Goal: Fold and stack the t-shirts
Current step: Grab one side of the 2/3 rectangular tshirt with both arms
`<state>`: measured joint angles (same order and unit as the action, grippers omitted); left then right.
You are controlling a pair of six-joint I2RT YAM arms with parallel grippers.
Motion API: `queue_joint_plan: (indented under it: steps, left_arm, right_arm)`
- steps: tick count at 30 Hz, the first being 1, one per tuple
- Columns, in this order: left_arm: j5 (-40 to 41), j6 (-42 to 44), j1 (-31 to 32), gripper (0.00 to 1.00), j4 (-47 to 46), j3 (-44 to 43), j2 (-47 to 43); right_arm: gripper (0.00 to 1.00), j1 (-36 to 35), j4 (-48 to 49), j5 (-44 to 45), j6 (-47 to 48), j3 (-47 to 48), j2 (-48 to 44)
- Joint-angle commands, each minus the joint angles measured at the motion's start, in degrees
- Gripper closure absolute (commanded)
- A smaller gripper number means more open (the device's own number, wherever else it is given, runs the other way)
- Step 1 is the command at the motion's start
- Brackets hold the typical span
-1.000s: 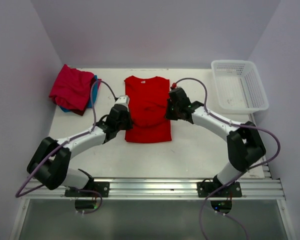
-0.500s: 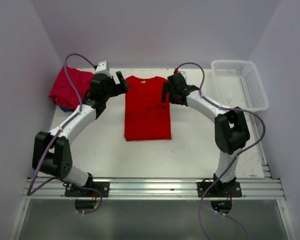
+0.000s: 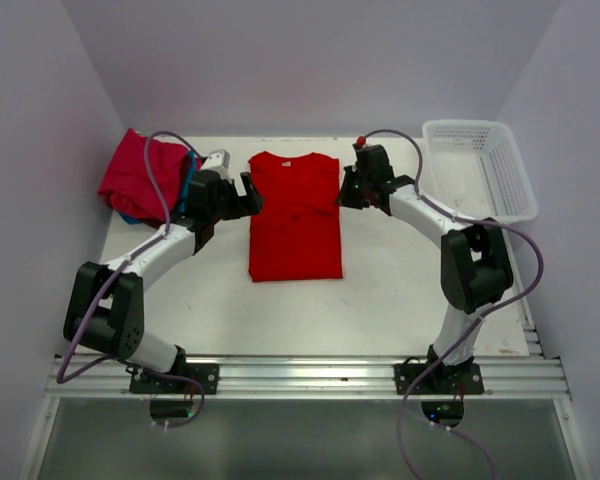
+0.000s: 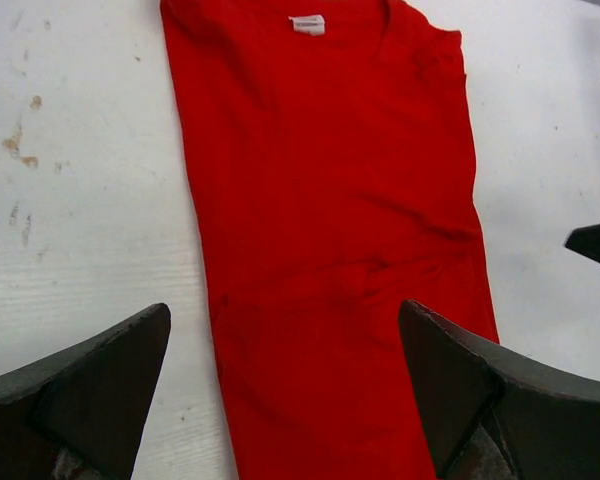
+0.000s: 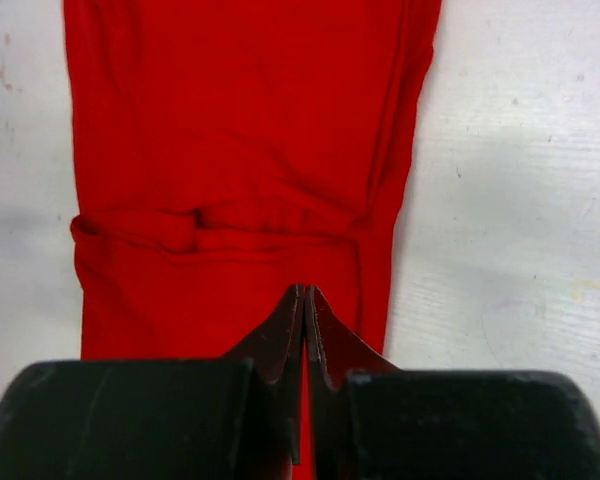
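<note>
Between both hands, the red shirt (image 3: 295,215) lay on the counter (image 3: 400,285), folded lengthwise. The left hand (image 3: 250,193) stood open; the right hand (image 3: 348,190) was closed at its edge. Crosswise folding and stacking remained.

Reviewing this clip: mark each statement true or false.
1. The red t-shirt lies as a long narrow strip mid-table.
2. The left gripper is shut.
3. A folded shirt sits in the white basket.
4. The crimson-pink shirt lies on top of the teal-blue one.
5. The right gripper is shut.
1. True: the red t-shirt lies flat, narrowed to a strip.
2. False: the left gripper stands wide open beside the shirt's left edge.
3. False: no shirt shows in the white basket.
4. True: the crimson-pink shirt covers the teal-blue shirt, which peeks out beneath it.
5. True: the right gripper is shut, over the shirt's right edge.
</note>
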<state>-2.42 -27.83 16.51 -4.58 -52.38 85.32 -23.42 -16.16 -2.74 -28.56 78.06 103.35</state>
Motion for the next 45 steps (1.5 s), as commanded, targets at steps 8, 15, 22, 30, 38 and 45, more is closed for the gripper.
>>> queue_joint_plan:
  steps: [8,15,22,30,38,45]
  left_arm:
    - [-9.5,1.3,1.1,0.0,7.0,10.4,-7.3]
    - [-6.4,-0.4,5.5,0.0,15.4,20.1,-20.3]
    - [-6.6,-1.8,5.7,0.0,11.3,26.7,-19.3]
    - [-11.9,-4.2,5.5,0.0,-1.0,31.7,-15.3]
    - [-20.7,-4.5,3.6,0.0,-11.1,35.0,-11.8]
    - [-26.3,-5.4,2.6,0.0,-16.2,36.9,-11.2]
  right_arm:
    - [0.53,0.8,2.9,-11.1,-1.6,-13.0,-5.8]
    - [0.36,-1.2,4.1,-10.9,-1.9,-27.7,-15.9]
    - [0.36,-1.8,5.5,-10.9,-2.2,-32.9,-17.9]
    - [0.36,-1.7,6.9,-11.5,-1.9,-33.9,-18.6]
    - [0.34,-1.8,8.4,-12.5,-2.6,-34.7,-17.8]
    - [0.24,-1.8,8.7,-13.3,-3.1,-34.9,-18.7]
